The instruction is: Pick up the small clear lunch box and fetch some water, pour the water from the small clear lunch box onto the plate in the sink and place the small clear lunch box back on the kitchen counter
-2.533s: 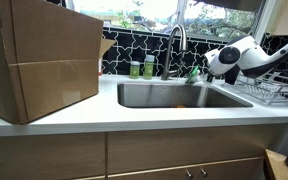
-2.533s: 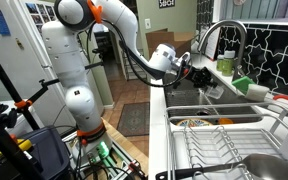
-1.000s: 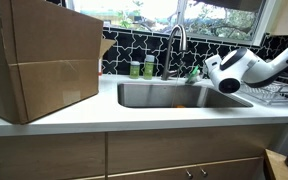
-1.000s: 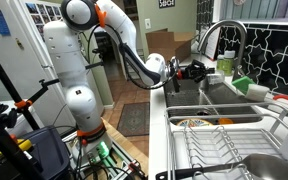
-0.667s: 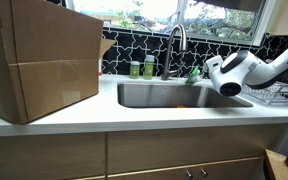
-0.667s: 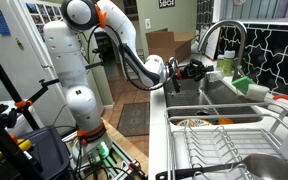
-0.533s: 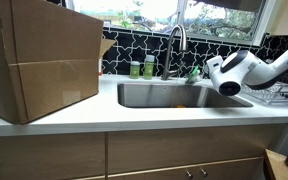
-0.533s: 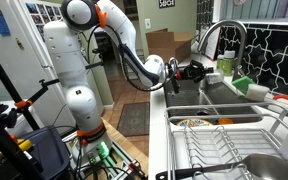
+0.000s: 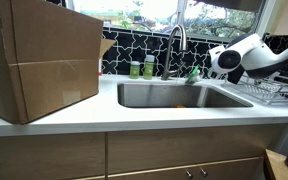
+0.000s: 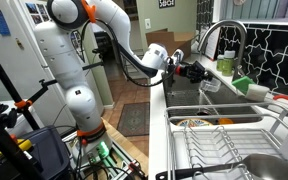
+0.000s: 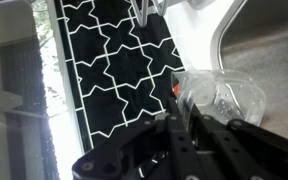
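Over the sink [image 9: 149, 95], right-hand end in an exterior view, my end effector [image 10: 191, 72] hangs level with the faucet [image 9: 175, 42] and points sideways – the wrist view is rotated, the tiled wall runs up the frame.

Step in hand, as I judge it: carry the clear lunch box [image 11: 229, 98] above the basin, either to the spout for water or to tip it out. I cannot tell which.
- Whether there is any water in the box: cannot tell, walls too clear and blurred.
- Plate in the sink: partly visible from one exterior view.

Doing it well:
- move slowly and hold the box level until it sits over the target, since a thin plastic wall can flex and slip in a pinch grip
- keep the box apart from the faucet neck and from the dish rack [image 9: 274, 93] just beside the arm
- tip only over the basin, not over the white surface [image 9: 84, 118]

End effector: fingers nearly closed, pinching one wall of the lunch box at its rim – one finger inside, one outside, as far as the wrist view shows. The box sticks out past the fingertips, off the surface, touching nothing else that I can see.
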### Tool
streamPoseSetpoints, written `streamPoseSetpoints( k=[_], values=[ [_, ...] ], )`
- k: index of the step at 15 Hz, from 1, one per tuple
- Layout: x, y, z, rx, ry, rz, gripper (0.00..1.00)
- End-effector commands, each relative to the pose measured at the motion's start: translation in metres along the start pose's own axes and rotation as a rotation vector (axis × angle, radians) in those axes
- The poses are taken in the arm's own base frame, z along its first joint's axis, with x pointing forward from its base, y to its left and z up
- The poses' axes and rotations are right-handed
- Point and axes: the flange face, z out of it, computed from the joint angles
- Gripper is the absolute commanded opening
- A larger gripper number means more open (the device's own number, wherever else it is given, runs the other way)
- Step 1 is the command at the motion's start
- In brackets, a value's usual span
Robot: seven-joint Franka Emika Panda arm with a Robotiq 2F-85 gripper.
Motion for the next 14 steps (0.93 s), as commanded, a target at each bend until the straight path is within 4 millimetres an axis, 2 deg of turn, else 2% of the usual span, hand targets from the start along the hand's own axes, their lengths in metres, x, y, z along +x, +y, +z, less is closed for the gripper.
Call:
streamPoseSetpoints(
  k=[1, 3, 4, 7, 8, 9, 14],
  values=[
    [0.004, 0.029, 0.002, 0.176, -0.077, 0.014, 0.03],
    [0.004, 0.032, 0.003, 0.217, -0.168, 0.108, 0.03],
    [0.006, 0.031, 0.001, 0.17, -0.111, 0.057, 0.11],
    [0.006, 0.032, 0.001, 0.199, -0.149, 0.097, 0.11],
    [0.006, 0.032, 0.001, 0.201, -0.151, 0.099, 0.03],
    [0.006, 0.033, -0.006, 0.314, -0.149, 0.11, 0.03],
    [0.008, 0.049, -0.024, 0.583, -0.204, 0.112, 0.03]
  ],
)
